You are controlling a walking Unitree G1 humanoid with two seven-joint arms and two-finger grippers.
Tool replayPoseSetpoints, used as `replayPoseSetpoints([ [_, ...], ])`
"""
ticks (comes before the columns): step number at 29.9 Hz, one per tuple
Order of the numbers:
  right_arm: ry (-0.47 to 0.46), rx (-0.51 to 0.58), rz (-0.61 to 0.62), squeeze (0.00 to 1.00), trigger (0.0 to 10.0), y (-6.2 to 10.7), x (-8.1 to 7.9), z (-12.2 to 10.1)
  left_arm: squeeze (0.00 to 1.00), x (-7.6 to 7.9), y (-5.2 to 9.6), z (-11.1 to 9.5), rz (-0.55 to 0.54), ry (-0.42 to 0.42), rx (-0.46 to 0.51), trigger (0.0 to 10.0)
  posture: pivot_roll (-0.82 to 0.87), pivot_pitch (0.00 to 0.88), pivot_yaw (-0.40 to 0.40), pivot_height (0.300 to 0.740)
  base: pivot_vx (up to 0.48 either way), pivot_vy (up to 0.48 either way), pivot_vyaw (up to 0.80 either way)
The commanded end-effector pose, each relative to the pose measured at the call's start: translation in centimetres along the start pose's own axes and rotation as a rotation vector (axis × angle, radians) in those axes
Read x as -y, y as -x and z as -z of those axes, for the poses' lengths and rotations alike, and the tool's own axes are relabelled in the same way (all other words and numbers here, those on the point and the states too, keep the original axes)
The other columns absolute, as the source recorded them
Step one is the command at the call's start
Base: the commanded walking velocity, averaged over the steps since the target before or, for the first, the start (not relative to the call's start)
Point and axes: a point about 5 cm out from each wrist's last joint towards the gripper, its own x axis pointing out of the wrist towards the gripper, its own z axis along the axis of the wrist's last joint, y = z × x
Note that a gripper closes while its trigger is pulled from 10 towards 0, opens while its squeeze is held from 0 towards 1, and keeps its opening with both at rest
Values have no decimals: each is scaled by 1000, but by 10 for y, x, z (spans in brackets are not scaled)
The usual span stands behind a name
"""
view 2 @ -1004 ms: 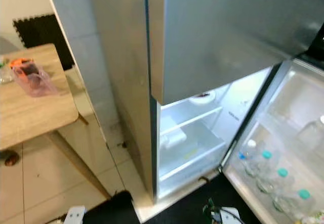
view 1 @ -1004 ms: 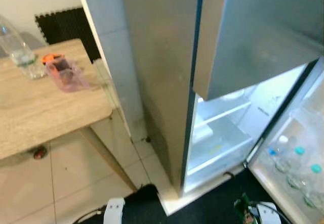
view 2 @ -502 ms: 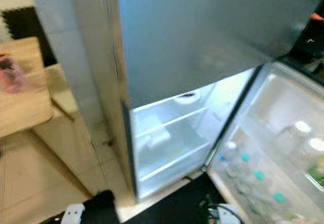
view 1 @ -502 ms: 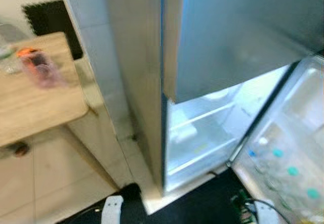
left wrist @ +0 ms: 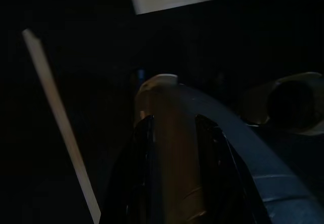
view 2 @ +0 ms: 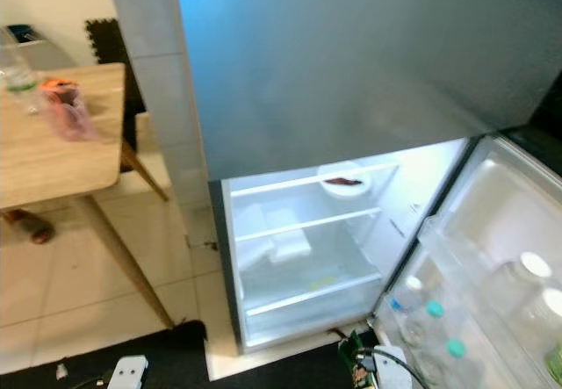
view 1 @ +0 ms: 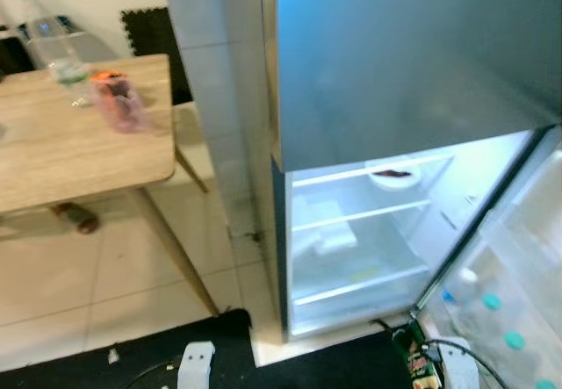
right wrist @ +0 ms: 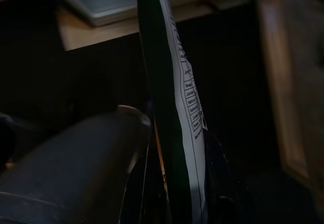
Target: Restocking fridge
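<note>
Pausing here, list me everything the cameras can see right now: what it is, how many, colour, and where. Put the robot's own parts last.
Fridge: one, grey-silver, ahead; lower door open to the robot's right, interior lit.
Bowl: one, white with something dark in it, top shelf inside.
White container: one, middle shelf.
Capped bottles: several clear ones, teal and white caps, in the open door's racks.
Wooden table: one, light brown, to the robot's left.
Plastic bottle: one, clear with green cap, on the table.
Pink container: one, orange top, on the table beside the bottle.
Black mat: one, against the wall behind the table.
Right gripper: holds a flat green package with a printed label.
Left gripper: dark view.
</note>
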Motion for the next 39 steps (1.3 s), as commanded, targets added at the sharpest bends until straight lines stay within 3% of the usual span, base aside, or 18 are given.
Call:
replayPoseSetpoints([
  [1, 10, 40, -23, 0, 10000, -2, -4, -10, 0, -4, 1, 3, -13, -4, -17, 10000, -53, 50, 1, 740, 0, 0, 606],
  [13, -10, 79, -39, 0, 10000, -4, -7, -20, 0, -2, 1, 2, -3, -3, -11, 10000, -50, 51, -2, 740, 0, 0, 763],
  [18, -92, 92, 12, 0, 10000, -4, 1, -22, 0, -1, 0, -1, 2, -15, 7, 10000, -54, 50, -3, 740, 0, -49, 0],
  [35, -98, 83, 38, 0, 10000, -3, 3, -19, 0, 2, 0, -1, 21, -9, 11, 10000, -53, 53, -5, 740, 0, -410, 0],
  [39, -99, 83, 36, 0, 10000, -3, 2, -18, 0, 3, -1, -3, 28, -2, 20, 10000, -52, 54, -3, 740, 0, 0, 0],
])
